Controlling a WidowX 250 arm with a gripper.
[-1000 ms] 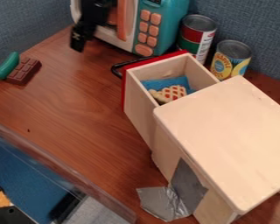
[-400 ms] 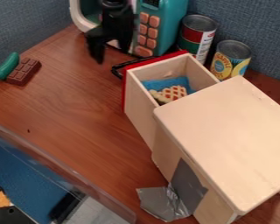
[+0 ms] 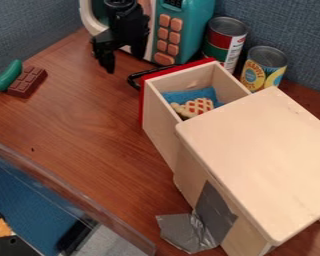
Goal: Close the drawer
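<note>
Gripper (image 3: 124, 63) spread and empty near the worktop's (image 3: 89, 125) far edge, and this drawer (image 3: 161, 125) looks light, stiff: push its red front (image 3: 179, 68) squarely

We see toy chocolate (image 3: 27, 82) on the table
Our green toy vegetable (image 3: 8, 75) lies beside it; two cans (image 3: 225, 41) stand near a toy microwave (image 3: 183, 30).

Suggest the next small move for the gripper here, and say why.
I'd ease the gripper toward the drawer's red front, likely lining it up beside the black handle for a push. The drawer stands well out of the wooden cabinet, and the gripper is already on the handle side, apart from it.
</note>
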